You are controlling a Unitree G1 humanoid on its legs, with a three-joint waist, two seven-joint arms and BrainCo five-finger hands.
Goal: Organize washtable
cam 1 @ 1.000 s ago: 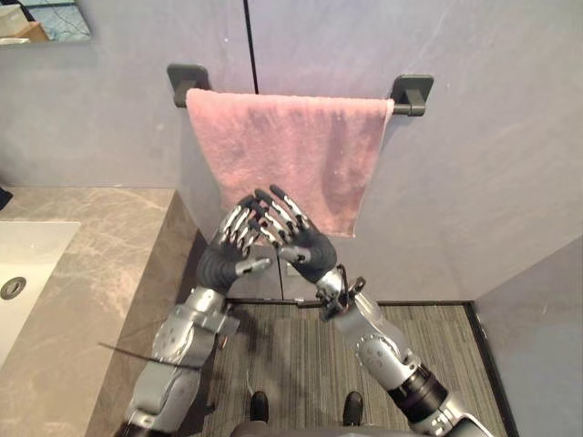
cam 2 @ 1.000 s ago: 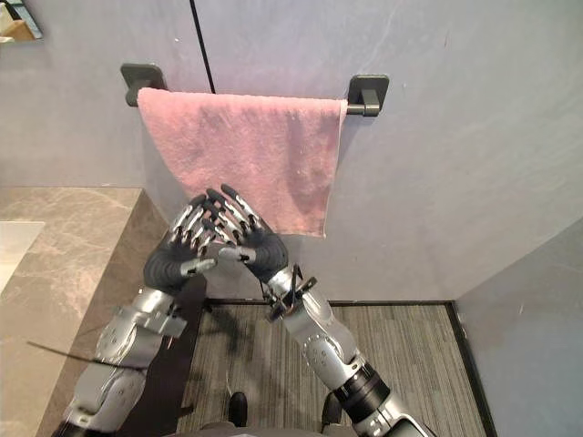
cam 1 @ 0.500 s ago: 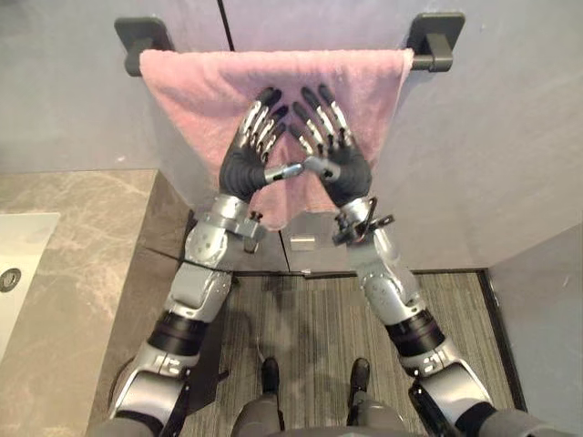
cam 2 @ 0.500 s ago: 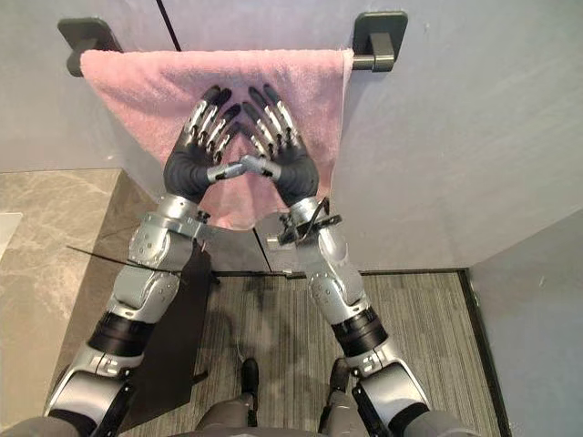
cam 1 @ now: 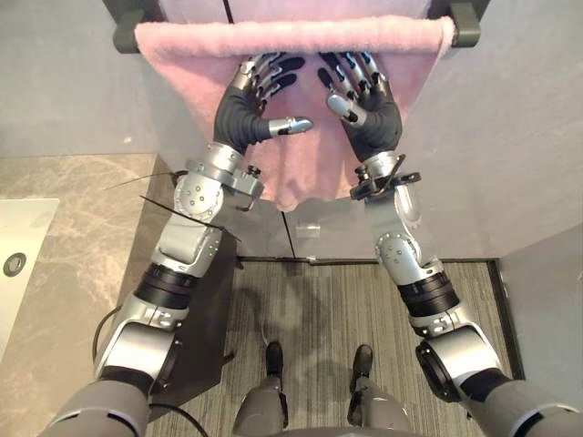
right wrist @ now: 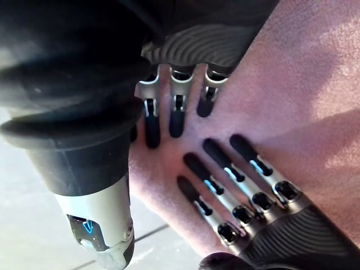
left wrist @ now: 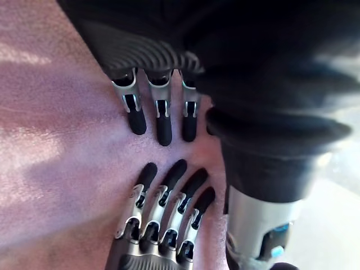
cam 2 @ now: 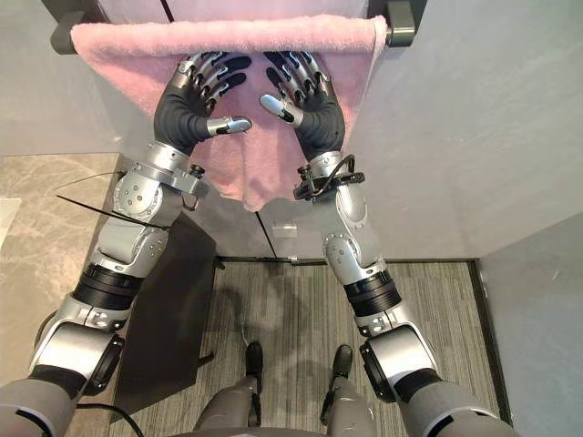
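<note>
A pink towel (cam 1: 296, 168) hangs over a dark wall bar with a bracket at each end (cam 1: 127, 36) (cam 1: 465, 23). Both of my hands are raised against its upper part, just under the bar. My left hand (cam 1: 248, 102) lies on the left half with fingers straight on the cloth. My right hand (cam 1: 372, 107) mirrors it on the right half, thumb pointing inward. In the left wrist view my left hand's fingers (left wrist: 163, 115) rest flat on the towel (left wrist: 56, 140), tips facing the right hand's. The right wrist view shows my right hand's fingers (right wrist: 175, 109) flat on the towel (right wrist: 304, 90).
A grey marble counter (cam 1: 73, 228) with a white sink (cam 1: 18, 264) runs along the left; its dark side panel stands by my left arm. Grey wall panels surround the towel. Striped grey flooring (cam 1: 319, 319) lies below.
Both hands have gone up the towel from its lower edge to just under the bar and have drawn apart. The camera view has shifted as well.
</note>
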